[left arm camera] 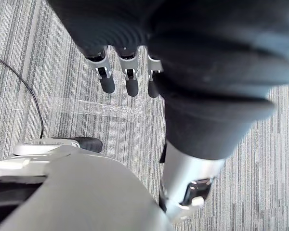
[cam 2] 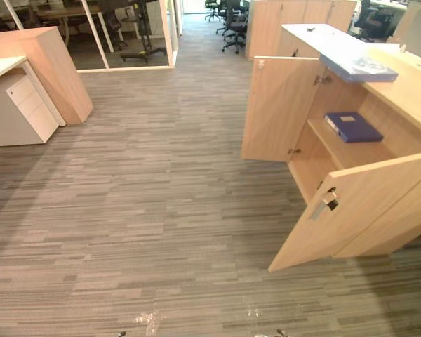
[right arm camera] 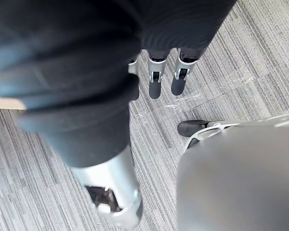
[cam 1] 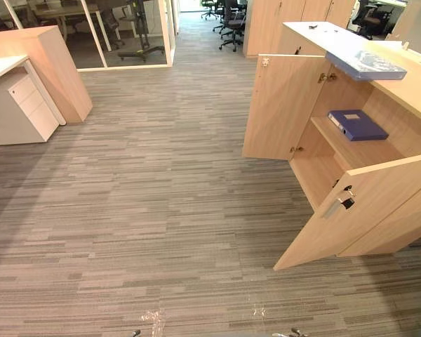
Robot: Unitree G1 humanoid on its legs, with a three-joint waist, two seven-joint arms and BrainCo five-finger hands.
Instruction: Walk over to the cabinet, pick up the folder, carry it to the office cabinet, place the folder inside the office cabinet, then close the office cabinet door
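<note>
While the dark blue folder (cam 1: 358, 124) lies flat on the shelf inside the office cabinet (cam 1: 407, 91) and neither hand carries anything, the step in hand looks to me like closing the doors. A paler folder (cam 1: 365, 64) on the cabinet top, jutting over its edge, could equally be the one meant; I cannot tell which.

From the left eye view, the far door (cam 1: 284, 105) and the near door (cam 1: 365, 210) both stand wide open. The near door swings out toward the robot, well apart from it.

From the right eye view, the near door's handle (cam 2: 324, 203) faces away from the opening. Closing well would mean stepping in behind that door's outer face, pushing flat near its free edge, then doing the same for the far door.

In the left wrist view, the left hand (left arm camera: 131, 84) hangs over the carpet (left arm camera: 48, 57), fingers straight and empty, above a strip of clear tape (left arm camera: 96, 106).

In the right wrist view, the right hand (right arm camera: 154, 84) hangs likewise, fingers relaxed, holding nothing.

The floor is grey striped carpet, level and uncluttered. A wooden counter (cam 1: 52, 63) and a white drawer unit (cam 1: 24, 105) stand off to one side. A glass partition (cam 1: 126, 35) and office chairs (cam 1: 231, 21) stand beyond.
</note>
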